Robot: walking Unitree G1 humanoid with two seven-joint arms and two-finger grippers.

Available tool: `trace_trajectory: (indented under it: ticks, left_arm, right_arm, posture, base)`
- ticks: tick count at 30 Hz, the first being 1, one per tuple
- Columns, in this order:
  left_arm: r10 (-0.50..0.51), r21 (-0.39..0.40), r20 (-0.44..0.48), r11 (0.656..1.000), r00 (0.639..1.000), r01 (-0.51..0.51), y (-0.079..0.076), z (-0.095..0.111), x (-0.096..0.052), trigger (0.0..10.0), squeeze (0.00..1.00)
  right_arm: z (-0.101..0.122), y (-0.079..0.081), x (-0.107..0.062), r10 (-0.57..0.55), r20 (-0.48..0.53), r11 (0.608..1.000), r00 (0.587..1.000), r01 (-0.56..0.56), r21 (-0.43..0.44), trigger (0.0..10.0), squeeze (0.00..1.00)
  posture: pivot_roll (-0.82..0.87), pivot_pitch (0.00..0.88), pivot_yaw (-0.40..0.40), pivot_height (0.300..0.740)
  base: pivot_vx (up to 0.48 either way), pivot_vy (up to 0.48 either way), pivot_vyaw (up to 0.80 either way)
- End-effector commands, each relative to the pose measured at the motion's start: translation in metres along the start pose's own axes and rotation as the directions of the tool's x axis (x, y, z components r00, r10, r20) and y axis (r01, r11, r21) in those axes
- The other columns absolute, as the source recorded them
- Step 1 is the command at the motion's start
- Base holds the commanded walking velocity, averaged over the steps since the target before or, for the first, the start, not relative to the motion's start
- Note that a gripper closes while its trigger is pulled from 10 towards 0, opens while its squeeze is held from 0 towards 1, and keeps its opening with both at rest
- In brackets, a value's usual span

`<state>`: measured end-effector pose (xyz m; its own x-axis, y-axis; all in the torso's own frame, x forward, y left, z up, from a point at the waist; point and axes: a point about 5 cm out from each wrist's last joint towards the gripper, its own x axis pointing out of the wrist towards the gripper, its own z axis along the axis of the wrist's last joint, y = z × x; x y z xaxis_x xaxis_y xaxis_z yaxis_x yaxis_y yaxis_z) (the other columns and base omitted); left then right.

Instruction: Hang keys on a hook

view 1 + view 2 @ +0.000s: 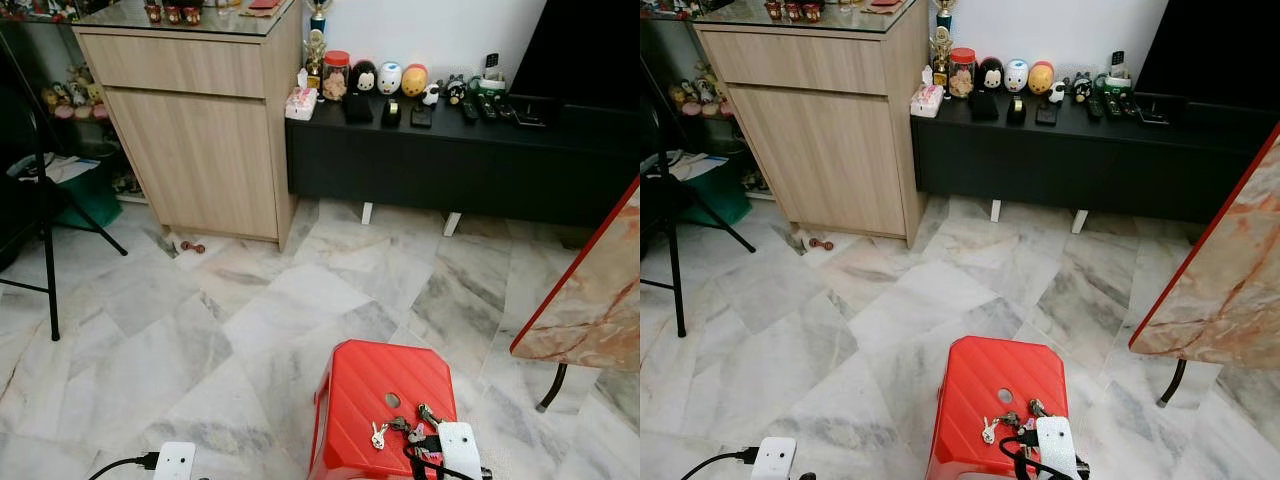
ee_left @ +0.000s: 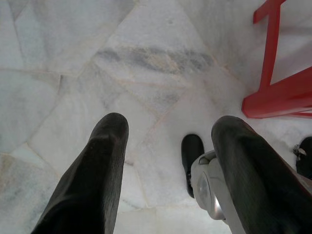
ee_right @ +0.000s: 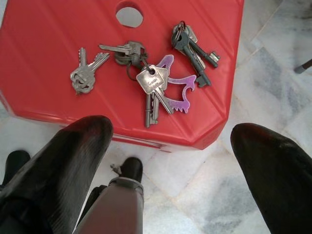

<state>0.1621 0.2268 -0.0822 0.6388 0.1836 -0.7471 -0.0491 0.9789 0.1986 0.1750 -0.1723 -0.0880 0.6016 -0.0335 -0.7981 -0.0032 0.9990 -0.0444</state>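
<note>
**Keys laid out on the stool, both tools spread and empty**

The left tool (image 2: 163, 170) is held low over bare marble floor (image 1: 200, 330), its fingers parted, nothing gripped. Just beside it stands the red stool (image 1: 385, 385), and the keys (image 3: 146, 80) are spread flat near its front edge, apparently so they can be reached from above. The right tool (image 3: 168, 156) is poised short of that edge, fingers wide, nothing held. No hook is seen. Open floor is left ahead; a marble-topped surface (image 1: 600, 290) crowds the right.
</note>
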Motion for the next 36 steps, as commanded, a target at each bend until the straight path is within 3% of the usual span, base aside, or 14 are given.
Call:
trace_trajectory:
  ticks: [1, 6, 22, 28, 36]
  left_arm:
    - [-0.003, 0.007, -0.02, 1.0, 1.0, 0.003, -0.001, -0.004, -0.001, 10.0, 0.0]
    - [-0.003, 0.007, -0.021, 1.0, 1.0, 0.004, -0.001, -0.004, -0.001, 10.0, 0.0]
    - [-0.004, 0.006, -0.022, 1.0, 1.0, 0.004, -0.002, -0.005, -0.001, 10.0, 0.0]
    - [-0.006, 0.008, -0.025, 1.0, 1.0, 0.006, -0.002, -0.006, -0.001, 10.0, 0.0]
    - [-0.006, 0.009, -0.026, 1.0, 1.0, 0.006, -0.002, -0.006, -0.002, 10.0, 0.0]
  right_arm:
    - [0.004, 0.002, 0.001, 0.012, 0.013, 1.0, 1.0, -0.011, -0.013, 10.0, 0.0]
    - [0.006, 0.003, 0.001, 0.007, 0.026, 1.0, 1.0, -0.007, -0.018, 10.0, 0.0]
    - [0.018, 0.005, 0.004, 0.023, 0.044, 1.0, 0.999, -0.023, -0.013, 10.0, 0.0]
    - [0.025, 0.006, 0.005, 0.022, 0.075, 1.0, 0.997, -0.022, -0.007, 10.0, 0.0]
    - [0.028, 0.003, 0.005, 0.002, 0.088, 1.0, 0.996, -0.003, 0.016, 10.0, 0.0]
  posture:
    - [0.11, 0.039, -0.063, 0.735]
    - [0.11, 0.039, -0.062, 0.696]
    - [0.11, 0.042, -0.062, 0.696]
    - [0.11, 0.042, -0.061, 0.662]
    - [0.11, 0.046, -0.061, 0.662]
  base:
    - [0.0, 0.0, 0.0]
    - [0.0, 0.0, 0.0]
    - [0.0, 0.0, 0.0]
    - [0.0, 0.0, 0.0]
    - [0.0, 0.0, 0.0]
